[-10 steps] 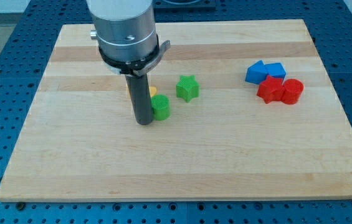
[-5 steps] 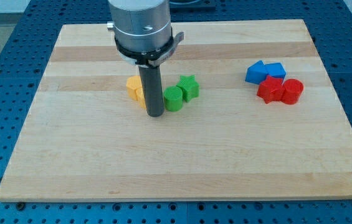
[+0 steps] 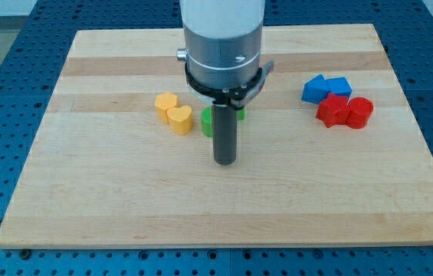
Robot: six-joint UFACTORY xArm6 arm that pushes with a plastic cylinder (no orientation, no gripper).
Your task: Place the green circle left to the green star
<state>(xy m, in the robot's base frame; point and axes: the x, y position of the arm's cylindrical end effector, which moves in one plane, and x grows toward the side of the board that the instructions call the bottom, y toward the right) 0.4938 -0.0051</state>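
Note:
My tip rests on the board near its middle. The rod hides most of the green circle, of which only a left sliver shows just left of the rod. The green star is almost wholly hidden behind the rod and the arm's body; a small green edge shows to the rod's right. The circle lies left of the star, and the two seem close together. My tip is below both green blocks in the view.
Two yellow blocks, a hexagon and a heart, lie just left of the green circle. At the view's right sit two blue blocks with two red blocks right below them. The wooden board lies on a blue perforated table.
My tip has moved right and slightly down, from left of the green circle to below the green blocks. The green circle slid right to the star, and the yellow blocks are now uncovered.

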